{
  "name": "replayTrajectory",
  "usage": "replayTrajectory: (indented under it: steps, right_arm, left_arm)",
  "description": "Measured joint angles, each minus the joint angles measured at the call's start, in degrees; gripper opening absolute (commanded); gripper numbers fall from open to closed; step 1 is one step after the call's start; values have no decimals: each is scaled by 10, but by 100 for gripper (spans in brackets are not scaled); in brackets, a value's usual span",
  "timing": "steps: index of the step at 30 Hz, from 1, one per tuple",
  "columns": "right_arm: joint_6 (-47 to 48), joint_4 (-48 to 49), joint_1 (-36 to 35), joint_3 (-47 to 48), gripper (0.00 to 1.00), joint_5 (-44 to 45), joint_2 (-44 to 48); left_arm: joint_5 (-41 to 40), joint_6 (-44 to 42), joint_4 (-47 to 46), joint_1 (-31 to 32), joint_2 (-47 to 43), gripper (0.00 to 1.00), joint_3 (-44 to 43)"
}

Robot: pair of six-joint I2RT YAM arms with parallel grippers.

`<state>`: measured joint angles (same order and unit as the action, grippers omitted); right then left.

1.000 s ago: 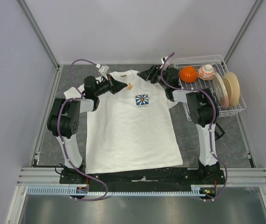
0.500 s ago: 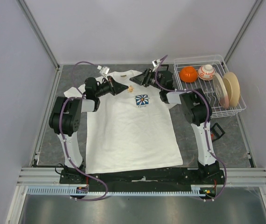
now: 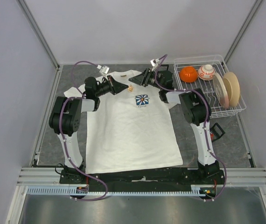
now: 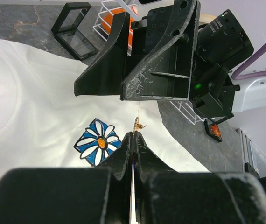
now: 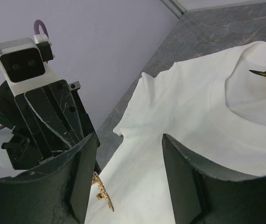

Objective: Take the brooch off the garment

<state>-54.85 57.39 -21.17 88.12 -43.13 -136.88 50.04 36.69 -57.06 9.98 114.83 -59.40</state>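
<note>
Brooch (image 4: 138, 125) stays put while right end effector (image 5: 129, 182) nears.

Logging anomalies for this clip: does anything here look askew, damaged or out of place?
Nothing stands out. The white short-sleeved T-shirt lies flat with only light wrinkles. The small gold brooch shows just beyond the blue-and-white flower print, with no visible tear.

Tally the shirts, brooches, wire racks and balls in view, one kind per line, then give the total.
T-shirt: 1
Brooch: 1
Wire rack: 1
Balls: 0
Total: 3
</note>
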Motion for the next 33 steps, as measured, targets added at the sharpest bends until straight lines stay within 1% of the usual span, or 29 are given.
replayTrajectory:
  steps: [18,33]
  right_arm:
    - [-28,60,-11,-7,63,-43,0]
    - [-76,130,-25,-14,61,-83,0]
  left_arm:
    - [-24,2,43,-13,11,2,-13]
    - [-33,23,47,-23,30,2,-18]
